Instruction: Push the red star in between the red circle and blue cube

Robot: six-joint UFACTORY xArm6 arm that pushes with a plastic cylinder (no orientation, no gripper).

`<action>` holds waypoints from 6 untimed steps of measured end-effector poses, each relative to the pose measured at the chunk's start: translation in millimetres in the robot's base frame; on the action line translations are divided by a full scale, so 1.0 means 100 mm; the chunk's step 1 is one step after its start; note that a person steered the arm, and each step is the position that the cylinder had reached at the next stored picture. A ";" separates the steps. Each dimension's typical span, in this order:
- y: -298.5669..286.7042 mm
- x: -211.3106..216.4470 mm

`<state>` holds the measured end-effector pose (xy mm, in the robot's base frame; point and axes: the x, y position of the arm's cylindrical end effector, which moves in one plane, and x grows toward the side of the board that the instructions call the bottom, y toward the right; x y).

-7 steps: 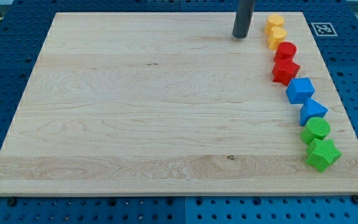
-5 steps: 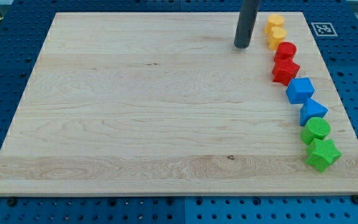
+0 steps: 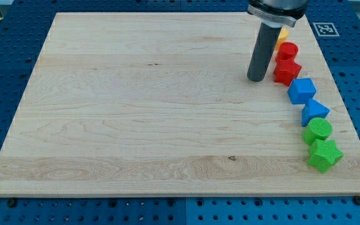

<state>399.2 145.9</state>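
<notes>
The red star (image 3: 287, 71) lies near the board's right edge, right below the red circle (image 3: 287, 50) and just up-left of the blue cube (image 3: 301, 90). The three blocks form a close column, part of a longer line. My tip (image 3: 255, 79) rests on the board just left of the red star, with a small gap between them. The rod rises from the tip to the view's top and hides part of the yellow blocks (image 3: 282, 34).
Below the blue cube come a blue triangle-like block (image 3: 314, 112), a green circle (image 3: 318, 130) and a green star (image 3: 324, 155). The wooden board (image 3: 136, 112) lies on a blue pegboard. A marker tag (image 3: 323, 29) sits at the top right corner.
My tip has moved toward the view's bottom and slightly right, from beside the yellow blocks to beside the red star. No block has moved.
</notes>
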 end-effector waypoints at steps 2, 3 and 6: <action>0.17 0.00; 0.26 0.00; 0.36 0.00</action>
<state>398.9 182.0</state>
